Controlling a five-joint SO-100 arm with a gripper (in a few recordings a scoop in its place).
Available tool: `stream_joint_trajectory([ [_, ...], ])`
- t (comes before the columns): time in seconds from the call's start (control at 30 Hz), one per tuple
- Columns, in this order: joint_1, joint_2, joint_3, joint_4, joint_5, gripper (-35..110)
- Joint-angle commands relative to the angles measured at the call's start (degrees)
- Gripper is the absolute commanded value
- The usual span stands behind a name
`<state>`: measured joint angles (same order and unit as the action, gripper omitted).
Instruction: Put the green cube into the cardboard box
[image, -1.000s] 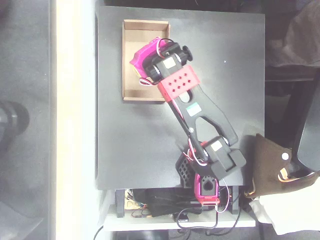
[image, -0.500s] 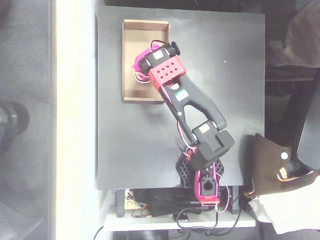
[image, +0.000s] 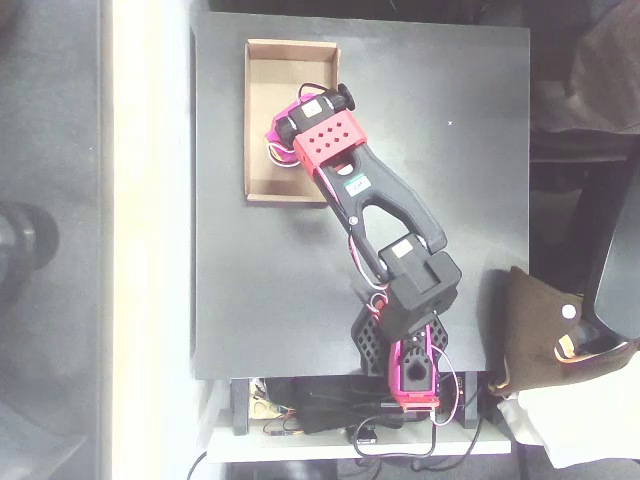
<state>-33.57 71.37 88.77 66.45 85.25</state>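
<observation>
The arm reaches to the far left; its claw (image: 281, 130) hangs over the cardboard box (image: 262, 62), its jaw state hidden, impossible to tell.

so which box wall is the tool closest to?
The right long wall of the cardboard box; the arm crosses over that side, the left wall stays uncovered.

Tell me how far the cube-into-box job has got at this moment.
Reaching the box looks done: in the overhead view the gripper hangs over the cardboard box, near its middle. In hand: unclear, since the arm covers the jaws and no green cube is visible. Left: making sure the cube ends up in the box, then pulling the arm away.
</observation>
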Motion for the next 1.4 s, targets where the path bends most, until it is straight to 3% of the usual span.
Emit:
stream_joint_trajectory([
  [0.0,-1.0,1.8,-1.5,0.5,0.4,15],
  [0.33,-1.1,2.2,-1.5,0.5,0.3,36],
  [0.6,-1.1,5.9,-1.5,0.5,0.3,37],
  [1.03,0.4,32.8,-1.5,0.5,0.3,37],
  [1.37,8.4,49.7,-0.5,0.5,0.3,37],
])
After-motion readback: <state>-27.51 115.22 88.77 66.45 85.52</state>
